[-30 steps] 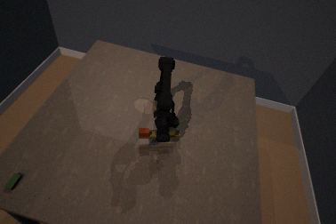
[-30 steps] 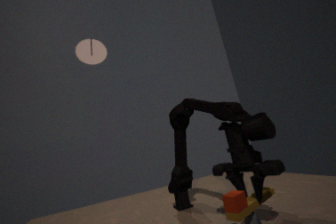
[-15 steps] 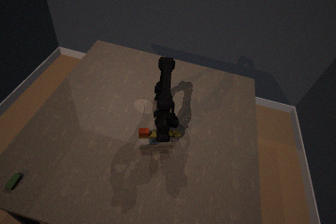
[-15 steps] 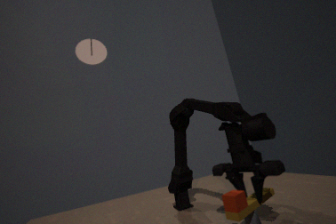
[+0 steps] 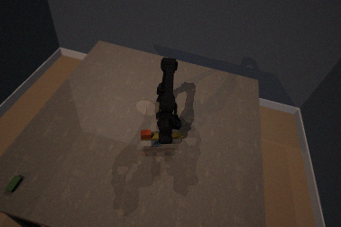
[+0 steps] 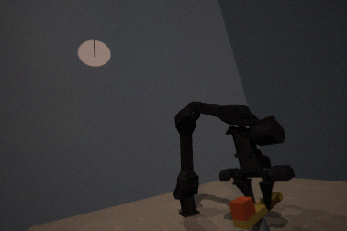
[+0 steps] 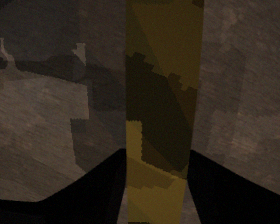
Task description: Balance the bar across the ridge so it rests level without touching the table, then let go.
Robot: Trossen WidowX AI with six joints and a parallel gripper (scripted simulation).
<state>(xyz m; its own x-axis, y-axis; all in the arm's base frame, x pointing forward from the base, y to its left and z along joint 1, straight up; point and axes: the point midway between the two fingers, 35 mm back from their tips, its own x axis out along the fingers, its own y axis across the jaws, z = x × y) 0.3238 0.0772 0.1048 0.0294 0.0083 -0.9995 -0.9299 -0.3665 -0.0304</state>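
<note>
The lower edge of the exterior view cuts off the grey ridge (image 6: 263, 225), leaving just its pointed upper part visible, under the yellow bar (image 5: 155, 136) (image 6: 257, 214) (image 7: 163, 100). From above, the black arm (image 5: 168, 102) (image 6: 185, 149) covers part of the bar and most of the hand (image 5: 166, 138) (image 6: 260, 204) (image 7: 157, 175). The hand is spread just slightly wider than the bar, one finger close along each side, without pinching it; any gap is too fine to make out. The bar lies across the ridge, above the table (image 5: 225, 165) (image 6: 317, 195) (image 7: 246, 125), with a red block (image 5: 145, 134) (image 6: 241, 208) on one end. Whether it is quite level I cannot tell. In the wrist view both ends of the bar run out of frame, and jagged shadows darken its top. A small green block (image 5: 13, 183) lies well apart, near the table's edge. On the wall, a pale disc (image 6: 87, 58) bears one dark upright line; dimness and grain blur finer detail.
</note>
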